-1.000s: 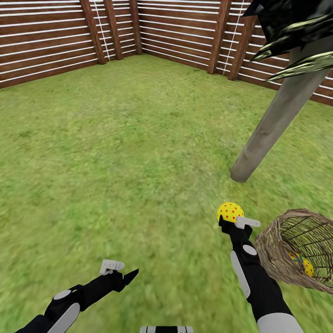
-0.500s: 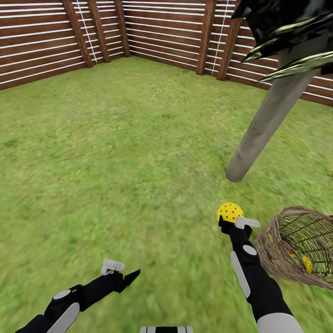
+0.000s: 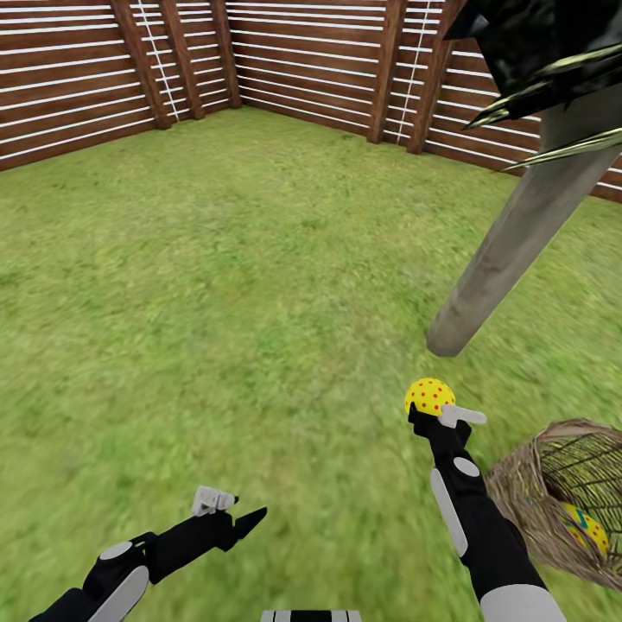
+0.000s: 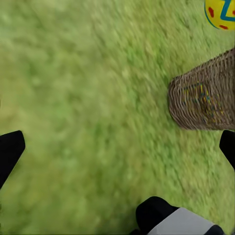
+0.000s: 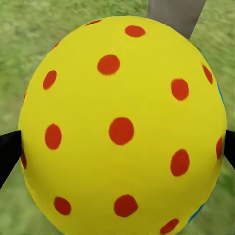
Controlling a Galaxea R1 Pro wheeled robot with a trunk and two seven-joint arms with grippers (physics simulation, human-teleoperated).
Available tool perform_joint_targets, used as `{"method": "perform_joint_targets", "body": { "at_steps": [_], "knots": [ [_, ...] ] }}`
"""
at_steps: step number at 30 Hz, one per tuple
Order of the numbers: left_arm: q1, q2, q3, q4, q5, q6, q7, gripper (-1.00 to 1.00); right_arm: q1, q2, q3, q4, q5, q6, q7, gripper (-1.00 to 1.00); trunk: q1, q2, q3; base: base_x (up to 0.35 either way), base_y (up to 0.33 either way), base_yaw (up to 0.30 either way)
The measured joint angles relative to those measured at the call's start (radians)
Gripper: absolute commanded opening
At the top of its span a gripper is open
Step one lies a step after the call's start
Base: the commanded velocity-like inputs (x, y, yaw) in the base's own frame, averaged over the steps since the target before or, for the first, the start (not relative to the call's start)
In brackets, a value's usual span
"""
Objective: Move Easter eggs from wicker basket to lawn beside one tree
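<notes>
**Holding one egg up near the tree, basket at the right**

Stretching out ahead and to the left, the lawn (image 3: 216, 285) is wide open grass all the way to the wooden fence (image 3: 78, 95), which closes the far side and meets in a corner at the back. On the right the room is tighter: the tree (image 3: 510, 250) leans up out of the grass, its grey-brown trunk rising into dark foliage at the upper right, and the basket (image 3: 527, 492) sits low at the right edge of the head view, just beside the right forearm.

The right jaws (image 3: 436, 406) are closed on an egg (image 3: 429, 396), held above the grass a little short of the foot of the trunk. From the right wrist the egg (image 5: 122, 127) looms large between the two dark fingertips (image 5: 9, 152), touching both, with the trunk just behind it. The left jaws (image 3: 226, 510) are spread wide and hold nothing, hanging over bare grass well apart from the basket; from the left wrist the fingertips (image 4: 10, 152) sit at opposite edges with lawn between them.

The held egg is bright yellow with red dots and a sliver of blue at one side. A second egg (image 3: 586, 529), yellow with blue zigzag, lies inside the basket, seen through the open brown weave.
</notes>
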Motion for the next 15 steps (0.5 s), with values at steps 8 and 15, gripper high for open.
{"method": "perform_joint_targets", "body": {
  "at_steps": [8, 15],
  "knots": [
    [0.000, -0.001, -0.001, 0.001, -0.001, 0.000, 0.002, 1.00, 0.000, 0.000, 0.000, 0.001, 0.000, 0.001, 0.001, -1.00, 0.000, 0.000, 0.003, 0.002, 0.000, -0.187],
    [0.000, -0.001, 0.003, 0.018, -0.001, 0.000, 0.003, 1.00, 0.000, 0.000, 0.002, -0.001, 0.001, -0.003, 0.000, -1.00, 0.000, 0.000, 0.004, 0.120, 0.000, -0.011]
  ]
}}
